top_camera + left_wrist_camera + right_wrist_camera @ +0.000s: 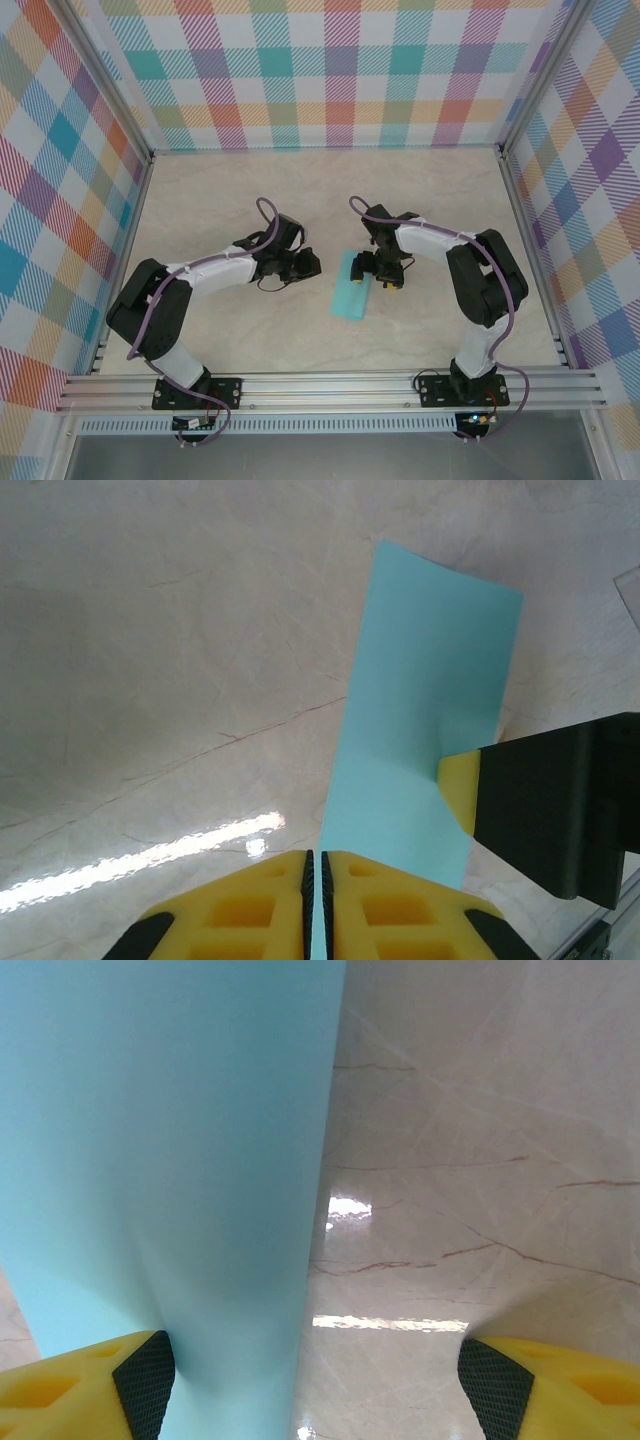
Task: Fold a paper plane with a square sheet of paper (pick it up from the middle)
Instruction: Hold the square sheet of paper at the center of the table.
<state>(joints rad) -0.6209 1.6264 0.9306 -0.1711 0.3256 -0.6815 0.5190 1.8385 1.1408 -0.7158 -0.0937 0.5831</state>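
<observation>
My left jaws are together, a sliver of the teal sheet of paper (420, 680) showing in their slit; it is not pinched. Just beyond, my right jaws stand apart, one yellow finger (458, 792) on the sheet, which lies on the table (150, 680).

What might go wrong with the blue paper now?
The right hand is open, with one finger pressing on the teal paper, which bulges there, so it might get a crease in the wrong place. The left hand is shut a little short of the paper's edge. It isn't holding any, so the paper may slip free.
</observation>
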